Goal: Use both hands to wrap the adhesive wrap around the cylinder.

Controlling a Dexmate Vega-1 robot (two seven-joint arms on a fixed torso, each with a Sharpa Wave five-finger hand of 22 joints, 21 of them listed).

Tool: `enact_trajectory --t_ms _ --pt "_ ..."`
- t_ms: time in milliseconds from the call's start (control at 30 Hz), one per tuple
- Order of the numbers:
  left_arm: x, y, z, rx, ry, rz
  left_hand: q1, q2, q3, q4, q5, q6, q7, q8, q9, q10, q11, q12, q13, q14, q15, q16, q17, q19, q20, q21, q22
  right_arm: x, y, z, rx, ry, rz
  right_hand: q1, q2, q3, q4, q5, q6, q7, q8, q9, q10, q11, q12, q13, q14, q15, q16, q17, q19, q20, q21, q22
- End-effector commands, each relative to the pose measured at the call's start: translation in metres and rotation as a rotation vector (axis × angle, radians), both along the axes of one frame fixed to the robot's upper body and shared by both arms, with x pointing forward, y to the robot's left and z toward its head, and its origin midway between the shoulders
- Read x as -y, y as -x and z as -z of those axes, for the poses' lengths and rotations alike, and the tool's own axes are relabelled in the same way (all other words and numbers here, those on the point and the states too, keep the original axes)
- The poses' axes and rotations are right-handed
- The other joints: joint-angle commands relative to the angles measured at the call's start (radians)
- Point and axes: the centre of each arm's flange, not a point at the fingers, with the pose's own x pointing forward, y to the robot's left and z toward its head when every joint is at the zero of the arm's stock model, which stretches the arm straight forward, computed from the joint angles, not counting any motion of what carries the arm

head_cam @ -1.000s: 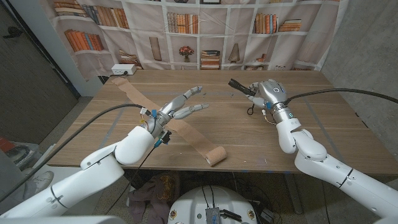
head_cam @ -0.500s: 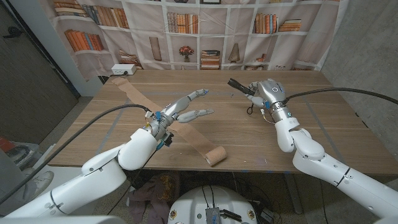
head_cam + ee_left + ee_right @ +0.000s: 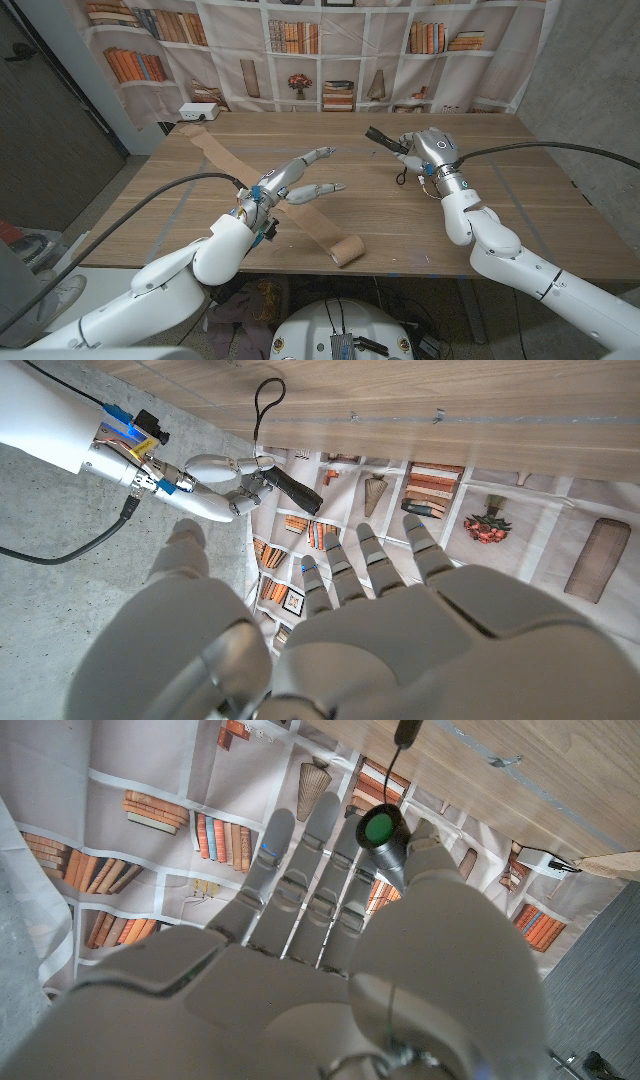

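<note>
A tan adhesive wrap strip [image 3: 215, 152] lies slantwise across the table and ends in a small roll [image 3: 347, 250] near the front edge. My left hand [image 3: 288, 184] hovers over the strip's middle with its fingers spread and holds nothing; its palm [image 3: 400, 640] faces the wrist camera. My right hand [image 3: 432, 150] at the right middle grips a black cylinder [image 3: 384, 139] that has a cord loop [image 3: 402, 178] hanging from it. The left wrist view shows the right hand [image 3: 210, 485] holding the cylinder [image 3: 292, 489]. In the right wrist view the cylinder's green end [image 3: 380, 828] sits between the fingers.
A white power strip [image 3: 196, 112] sits at the table's far left corner, next to the wrap's far end. A bookshelf-print backdrop [image 3: 330, 50] hangs behind the table. Bare wood [image 3: 400, 225] lies between the two hands.
My left hand and forearm have drifted slightly to the right and toward the front edge over the strip, fingers still spread. The right hand has kept the cylinder nearly still.
</note>
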Motion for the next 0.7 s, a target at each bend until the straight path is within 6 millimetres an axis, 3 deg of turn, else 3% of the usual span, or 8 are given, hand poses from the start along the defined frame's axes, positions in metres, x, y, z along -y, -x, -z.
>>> enact_trajectory --t_ms 33,200,467,700 --pt "-0.005 0.008 0.011 0.031 -0.061 -0.096 -0.011 0.007 -0.007 0.004 0.008 -0.019 -0.001 -0.013 -0.001 -0.030 -0.026 -0.017 0.004 0.014 -0.033 0.003 0.005 0.015 0.003 0.006 0.005 -0.004 0.000 0.002 0.010 -0.014 -0.012 0.112 0.119 0.005 0.004 0.007 0.040 -0.032 0.003 0.003 0.040 -0.027 0.001 0.005 -0.005 -0.083 -0.003 0.004 -0.003 -0.160 0.006 0.001" --pt "0.001 0.006 0.019 0.010 -0.061 -0.075 -0.009 0.009 -0.010 0.005 0.011 -0.020 0.000 -0.015 -0.001 -0.092 -0.006 -0.043 0.004 0.007 -0.027 -0.006 0.004 0.025 -0.001 0.007 0.006 -0.005 0.000 0.006 0.005 -0.019 -0.014 0.112 0.119 0.005 0.004 0.007 0.041 -0.032 0.003 0.004 0.041 -0.027 0.000 0.006 -0.004 -0.083 -0.003 0.005 -0.003 -0.160 0.007 -0.001" --pt "0.005 0.003 0.025 -0.002 -0.087 -0.083 -0.008 0.012 -0.010 0.006 0.012 -0.017 0.003 -0.014 -0.001 -0.087 -0.003 -0.040 0.005 0.005 -0.027 -0.010 0.004 0.028 -0.003 0.007 0.006 -0.006 -0.001 0.009 -0.002 -0.024 -0.017 0.111 0.119 0.005 0.005 0.006 0.042 -0.032 0.001 0.003 0.042 -0.027 -0.001 0.007 -0.004 -0.083 -0.005 0.007 -0.003 -0.160 0.010 -0.004" --pt "0.011 0.000 0.029 0.025 -0.148 -0.094 0.003 0.030 -0.001 0.007 0.014 -0.019 0.001 -0.016 -0.001 -0.089 -0.005 -0.041 0.005 0.026 -0.052 -0.005 0.005 0.038 -0.007 0.009 0.007 -0.005 -0.001 0.009 -0.005 -0.024 -0.016 0.112 0.118 0.005 0.004 0.006 0.043 -0.032 0.000 0.004 0.042 -0.027 -0.002 0.008 -0.003 -0.083 -0.007 0.008 -0.005 -0.160 0.012 -0.008"
